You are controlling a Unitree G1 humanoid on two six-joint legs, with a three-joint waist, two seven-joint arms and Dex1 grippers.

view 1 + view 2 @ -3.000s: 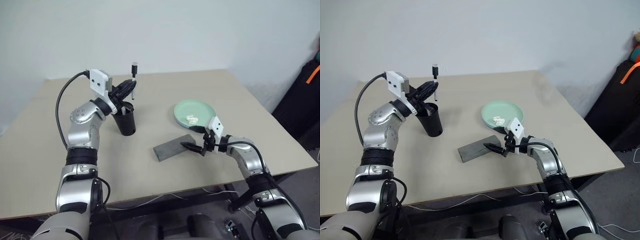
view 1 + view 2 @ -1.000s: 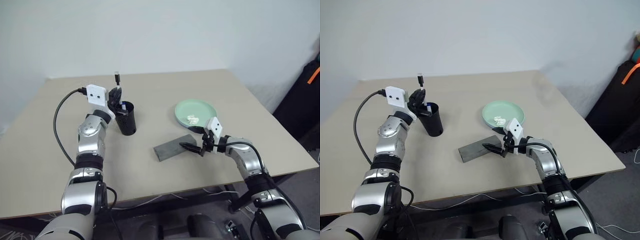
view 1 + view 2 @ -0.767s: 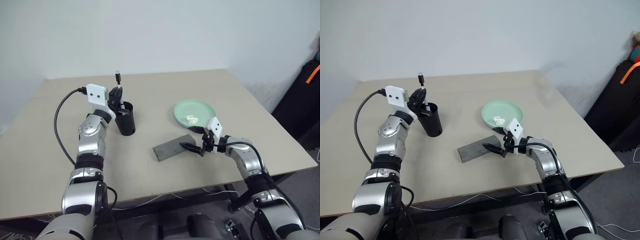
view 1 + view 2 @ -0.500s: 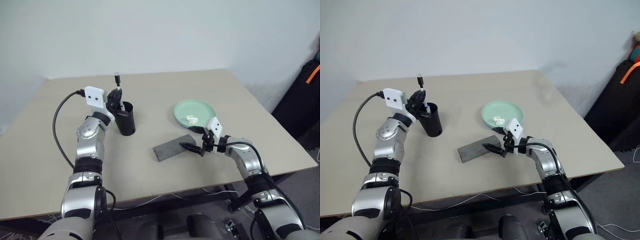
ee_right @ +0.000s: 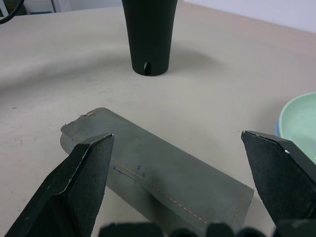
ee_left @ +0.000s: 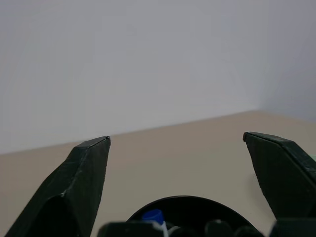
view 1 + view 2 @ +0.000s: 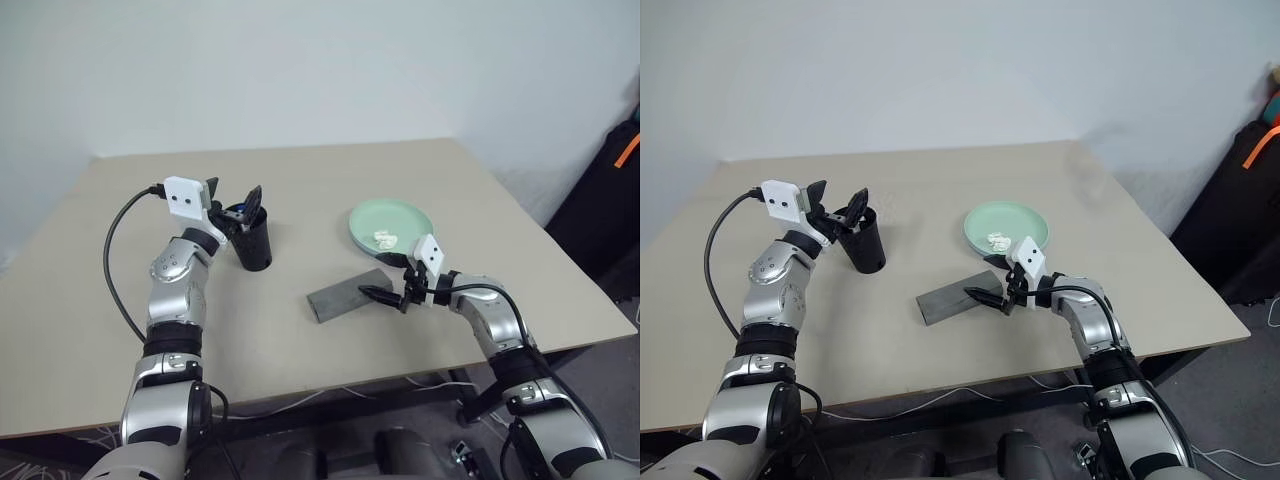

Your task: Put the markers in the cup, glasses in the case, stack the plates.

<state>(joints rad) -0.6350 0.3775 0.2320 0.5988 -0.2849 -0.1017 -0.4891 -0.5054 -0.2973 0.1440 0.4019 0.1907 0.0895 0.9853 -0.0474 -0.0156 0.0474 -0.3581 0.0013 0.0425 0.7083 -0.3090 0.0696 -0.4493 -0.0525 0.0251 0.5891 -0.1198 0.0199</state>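
Note:
The black cup (image 7: 253, 243) stands on the table's left half. My left gripper (image 7: 233, 193) hovers just above and left of its rim, open and holding nothing. A marker's blue tip (image 6: 153, 216) shows inside the cup (image 6: 190, 205). Right of centre lies the grey case (image 7: 343, 295), lid shut. My right gripper (image 7: 381, 296) is open at its near right end, fingers level over the case (image 5: 163, 177). The mint green plate (image 7: 392, 220) with white bits sits behind it, a light blue plate's edge (image 5: 277, 129) showing beneath. The glasses are out of view.
The beige table (image 7: 90, 300) has wide bare room at the front left and along the back. Its right edge is close to my right arm. A black bag (image 7: 610, 200) stands on the floor beyond that edge. A black cable loops from my left wrist.
My left gripper opened and let go of the marker, which dropped from standing above the rim down into the cup. The right arm has not moved.

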